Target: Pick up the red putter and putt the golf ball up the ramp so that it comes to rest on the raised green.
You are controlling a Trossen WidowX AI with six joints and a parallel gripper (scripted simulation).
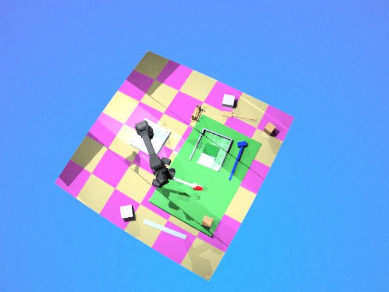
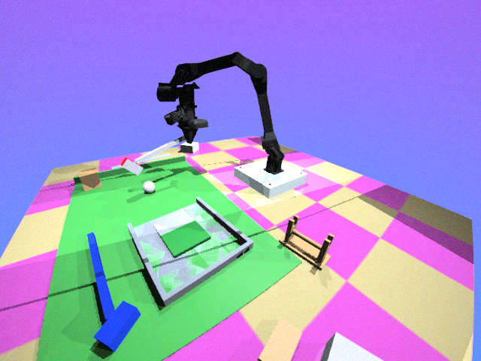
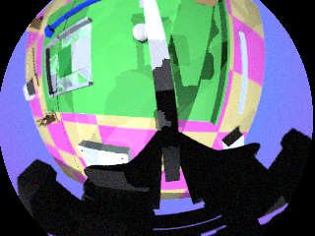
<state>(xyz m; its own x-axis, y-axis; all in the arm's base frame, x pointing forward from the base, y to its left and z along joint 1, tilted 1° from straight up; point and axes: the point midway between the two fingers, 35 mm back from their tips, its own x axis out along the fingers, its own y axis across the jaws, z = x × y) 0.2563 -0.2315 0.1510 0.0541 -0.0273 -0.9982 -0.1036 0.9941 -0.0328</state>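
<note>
My gripper (image 2: 189, 140) (image 3: 165, 133) is shut on the dark grip of the red putter, high above the mat's edge. The putter's white shaft (image 1: 184, 181) (image 2: 159, 150) (image 3: 157, 41) slopes outward and down to its red-and-white head (image 1: 198, 188) (image 2: 132, 166), which hangs in the air. The white golf ball (image 2: 148, 187) (image 3: 141, 32) rests on the green mat (image 1: 185, 201) (image 2: 112, 205); in the top view the putter partly overlaps it. The grey-walled ramp (image 1: 225, 154) (image 2: 148, 267) stands on the mat, with the darker raised green (image 1: 211, 149) (image 2: 186, 238) (image 3: 65, 61) inside. The head is outside the wrist view.
A blue putter (image 1: 236, 162) (image 2: 101, 285) lies beside the ramp. A wooden rack (image 1: 196, 114) (image 2: 307, 247) stands by the mat's corner. A tan block (image 1: 207, 221) (image 2: 89, 179) sits on the mat's far end. A pale strip (image 1: 164, 229) and white block (image 1: 126, 212) lie beyond it.
</note>
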